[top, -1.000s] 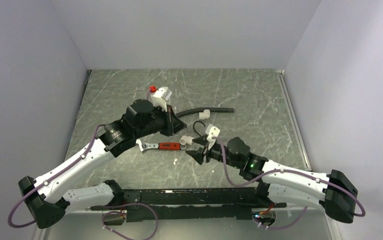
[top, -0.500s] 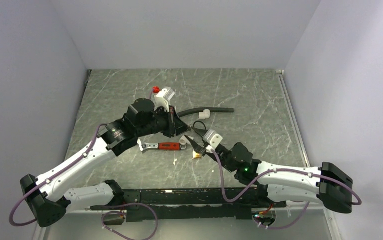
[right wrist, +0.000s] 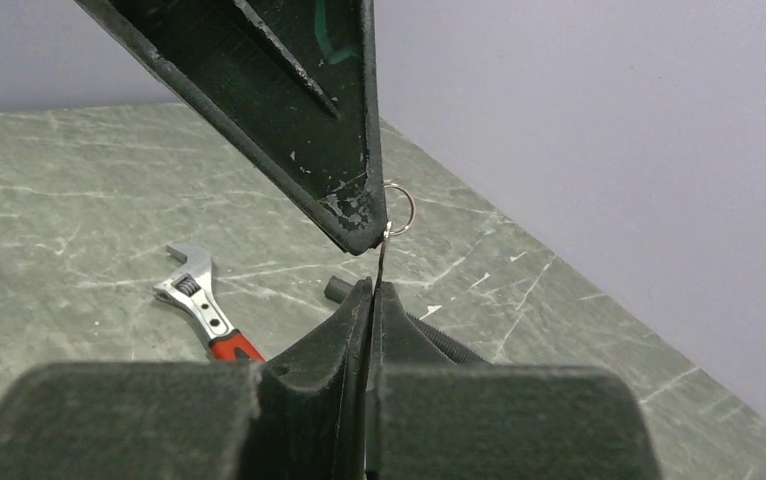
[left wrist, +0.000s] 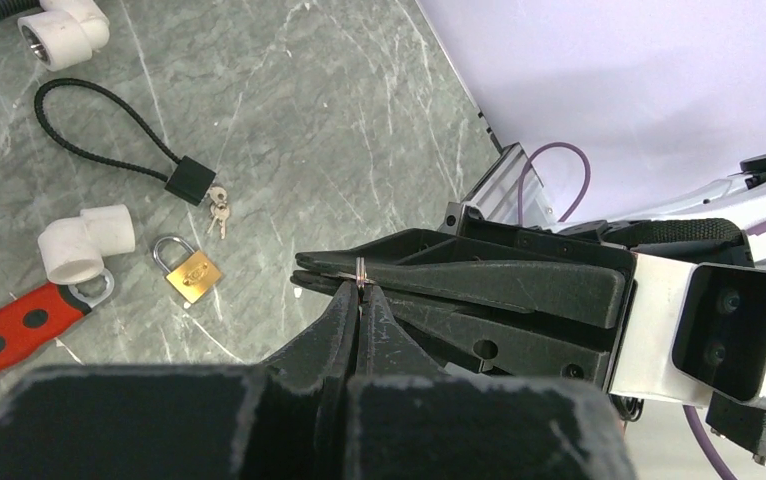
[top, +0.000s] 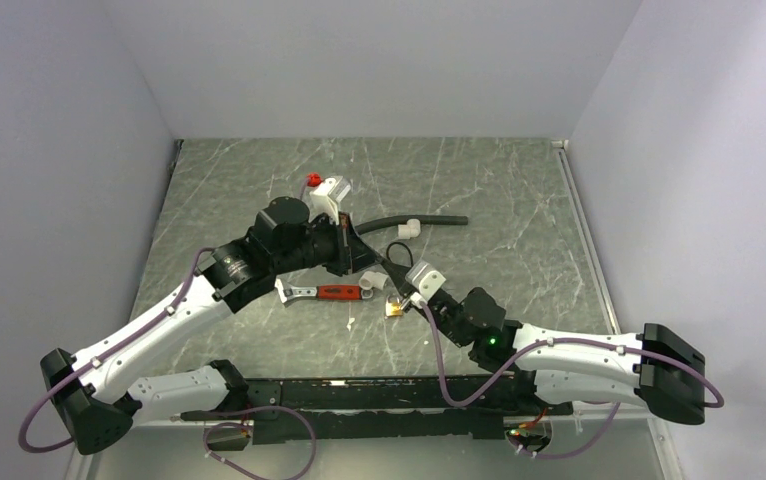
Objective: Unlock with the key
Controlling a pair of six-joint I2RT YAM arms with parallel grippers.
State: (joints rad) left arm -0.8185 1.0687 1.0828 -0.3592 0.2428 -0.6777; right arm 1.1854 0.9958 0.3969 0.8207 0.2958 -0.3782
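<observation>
Handover in mid-air: left gripper (left wrist: 359, 292) pinches the key (right wrist: 381, 258) at its ringed head, right gripper (right wrist: 372, 291) pressed shut on the blade. The key's length runs tip to tip. Padlock (left wrist: 190, 272) lies on the table (left wrist: 359, 120) well below both tips, off to one side.

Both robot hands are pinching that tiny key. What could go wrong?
1. The left gripper and right gripper both pinch the tiny silvery metal key by their very tips; pulling apart might twist or drop it.
2. The small brass padlock lies loose on the table, so it may slide.
</observation>
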